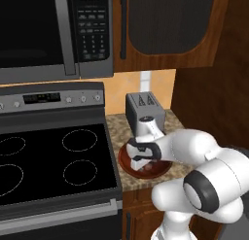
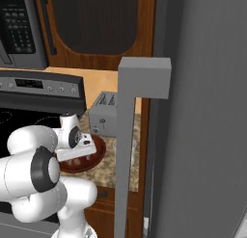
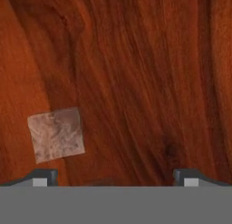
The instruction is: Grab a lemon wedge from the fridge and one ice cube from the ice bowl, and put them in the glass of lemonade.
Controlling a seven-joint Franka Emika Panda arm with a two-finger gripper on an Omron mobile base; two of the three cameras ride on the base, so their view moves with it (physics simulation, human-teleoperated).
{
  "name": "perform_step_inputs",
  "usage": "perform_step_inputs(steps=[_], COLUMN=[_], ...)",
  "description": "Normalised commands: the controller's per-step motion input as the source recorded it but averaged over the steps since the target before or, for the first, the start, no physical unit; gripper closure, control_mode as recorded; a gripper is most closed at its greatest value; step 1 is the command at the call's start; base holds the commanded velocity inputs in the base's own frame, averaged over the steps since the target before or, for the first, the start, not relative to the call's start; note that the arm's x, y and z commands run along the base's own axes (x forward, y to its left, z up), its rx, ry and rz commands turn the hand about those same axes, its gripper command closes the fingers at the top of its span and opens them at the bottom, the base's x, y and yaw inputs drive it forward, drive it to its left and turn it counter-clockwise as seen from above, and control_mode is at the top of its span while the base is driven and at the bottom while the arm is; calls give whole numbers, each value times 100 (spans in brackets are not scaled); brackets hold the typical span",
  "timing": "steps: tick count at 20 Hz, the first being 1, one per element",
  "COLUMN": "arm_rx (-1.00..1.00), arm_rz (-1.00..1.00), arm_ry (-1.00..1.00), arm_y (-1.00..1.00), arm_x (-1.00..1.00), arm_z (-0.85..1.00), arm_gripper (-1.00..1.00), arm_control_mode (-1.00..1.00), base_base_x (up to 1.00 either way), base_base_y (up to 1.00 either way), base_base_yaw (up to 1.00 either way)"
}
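The gripper (image 3: 116,175) is seen from the hand view with its jaws spread wide and nothing held between them. Just above the left fingertip (image 3: 44,175), a small, pale, translucent ice cube (image 3: 56,134) lies flat on the reddish-brown wooden floor of the ice bowl (image 3: 149,73), off-centre from the jaws. It is judged light, hard and slippery; two opposite flat faces would be best pinched, once the jaws are centred over it. In the left base view, the bowl sits before a toaster (image 1: 144,110) on the counter (image 1: 116,125).
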Motion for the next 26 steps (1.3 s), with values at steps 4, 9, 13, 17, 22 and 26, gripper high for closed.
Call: perform_step_inputs(steps=[4, 9, 13, 17, 22, 26], arm_rx=[-1, 0, 0, 0, 0, 0], arm_rz=[3, 0, 0, 0, 0, 0], arm_ry=[5, 1, 0, 0, 0, 0], arm_y=[0, 0, 0, -2, 0, 0], arm_x=[-1, -19, -23, -16, 0, 0], arm_z=[-29, -17, -5, -3, -1, 0], arm_gripper=[-100, -100, -100, -100, 100, 100], arm_control_mode=[-100, -100, -100, -100, -100, -100], base_base_x=[0, 0, 0, 0, 0, 0], base_base_y=[0, 0, 0, 0, 0, 0], base_base_yaw=[0, 0, 0, 0, 0, 0])
